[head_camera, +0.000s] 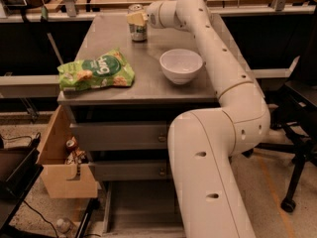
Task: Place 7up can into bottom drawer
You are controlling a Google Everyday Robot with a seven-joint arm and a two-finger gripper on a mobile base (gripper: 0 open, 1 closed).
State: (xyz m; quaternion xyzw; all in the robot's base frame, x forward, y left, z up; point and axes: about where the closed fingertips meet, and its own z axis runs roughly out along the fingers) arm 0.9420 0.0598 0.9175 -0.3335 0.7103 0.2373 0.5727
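7up can (138, 31) – a short cylinder of silvery aluminium with green markings and a dull silver top – is standing upright at the 12 o'clock edge of the brushed-metal tabletop (99, 38). The gripper (136, 18) is sitting against the can's upper part, with a pale yellowish pad lying across the front of it; whether the jaws are clamping the can or merely bracketing it cannot be told. The smooth white arm (218, 73) is reaching in from the 3 o'clock side of the can, its thick rounded links curving down toward 6 o'clock.

A glossy white ceramic bowl (181, 66), round and deep, is resting at 4 o'clock from the can. A crinkled green snack bag (95, 71) is lying flat at 7 o'clock from it, near the table's front corner.

Below the tabletop, two grey drawers (119, 135) with small round knobs are sitting closed. The bottom drawer (138, 207) – wide, shallow, flat-floored – is standing pulled out beneath them. A tan wooden box (64, 180) is hanging at the cabinet's 9 o'clock side.
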